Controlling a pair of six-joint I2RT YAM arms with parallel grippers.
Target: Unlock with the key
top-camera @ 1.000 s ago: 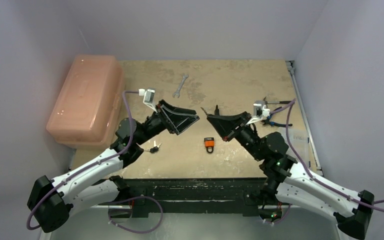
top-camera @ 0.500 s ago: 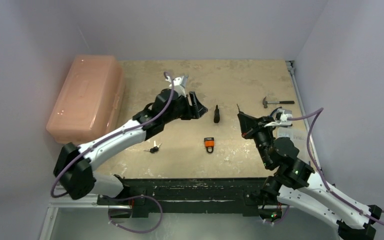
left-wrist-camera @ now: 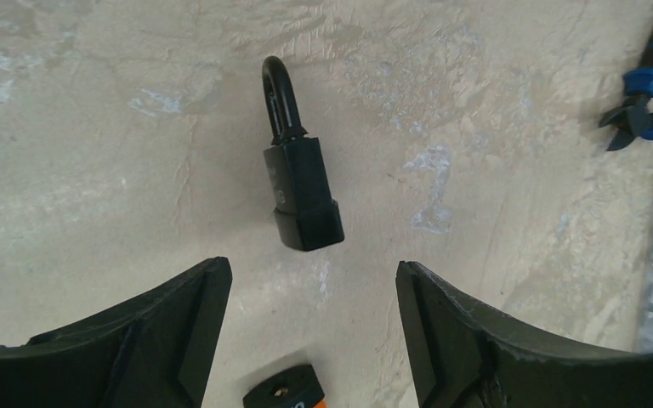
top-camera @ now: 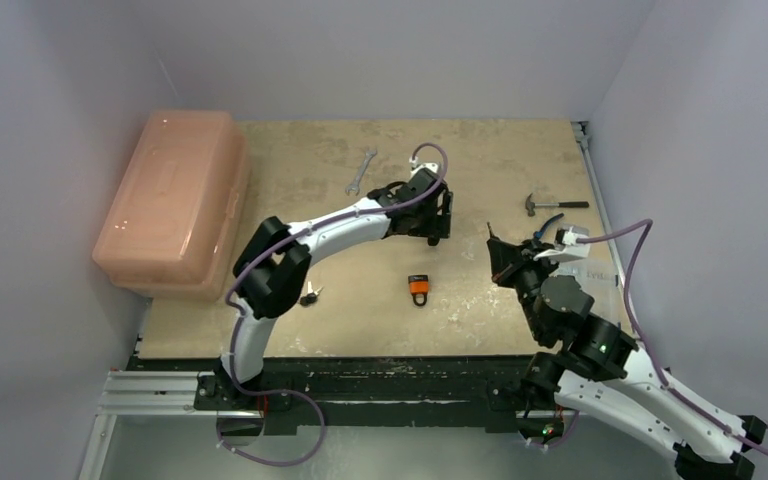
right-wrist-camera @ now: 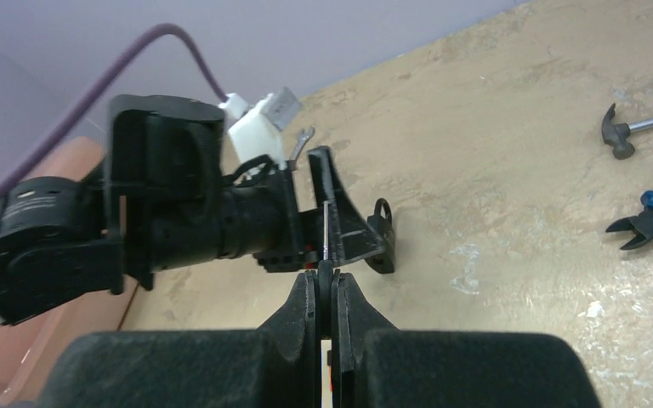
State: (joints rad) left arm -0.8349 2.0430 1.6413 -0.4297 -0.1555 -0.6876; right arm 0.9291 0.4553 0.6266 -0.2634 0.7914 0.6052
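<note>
- black padlock (left-wrist-camera: 302, 200) lies on its side mid-table, shackle pointing away from the arms, nothing touching it
- left gripper (left-wrist-camera: 310, 265) has swung in from the near-left side within the last second and now hovers right over the lock, jaws spread wide and empty, lock just ahead of the fingertips
- right gripper (right-wrist-camera: 327, 280) has backed off to the right, clenched on a thin key (right-wrist-camera: 327, 234), blade pointing toward the lock
- reads as: left is about to pin the lock so the key can go in; not gripped yet, nothing unlocked
- orange padlock (top-camera: 418, 288) and spare keys (top-camera: 308, 296) sit nearer the arms, untouched
</note>
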